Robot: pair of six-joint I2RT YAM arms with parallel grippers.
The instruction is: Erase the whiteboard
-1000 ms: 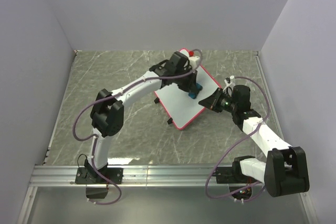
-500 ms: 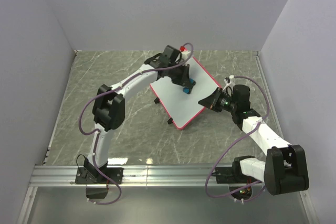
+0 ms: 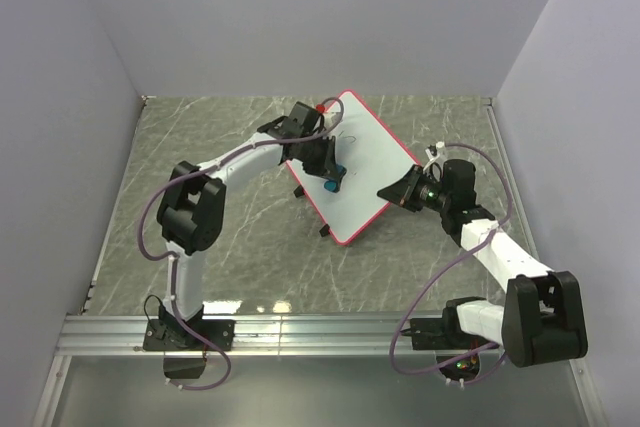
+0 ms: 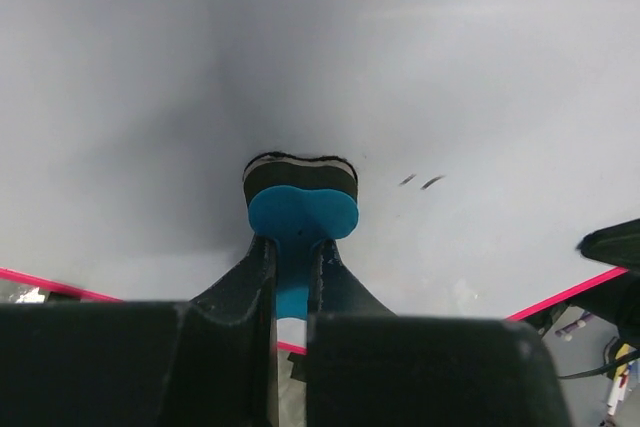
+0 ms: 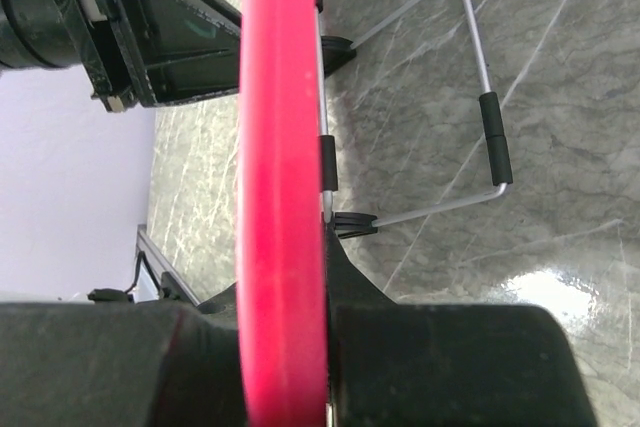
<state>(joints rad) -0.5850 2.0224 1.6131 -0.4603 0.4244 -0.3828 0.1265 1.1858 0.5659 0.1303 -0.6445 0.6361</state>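
The whiteboard (image 3: pixel 362 169), white with a red-pink rim, stands tilted on the marble table. My left gripper (image 3: pixel 330 179) is shut on a small blue eraser (image 3: pixel 334 183) and presses its dark pad against the board's left part. In the left wrist view the eraser (image 4: pixel 300 202) sits on the white surface (image 4: pixel 450 67), with two small black marks (image 4: pixel 420 181) to its right. My right gripper (image 3: pixel 393 193) is shut on the board's right edge. In the right wrist view the red rim (image 5: pixel 280 177) runs edge-on between the jaws.
The board's wire stand (image 5: pixel 485 127) with black sleeves rests on the table behind it. Faint scribbles (image 3: pixel 345 137) show near the board's top. Grey walls enclose the table; a metal rail (image 3: pixel 320 332) runs along the near edge.
My left gripper has slid the eraser from the board's middle toward its left edge. The board has barely moved. The right gripper has kept its grip in place.
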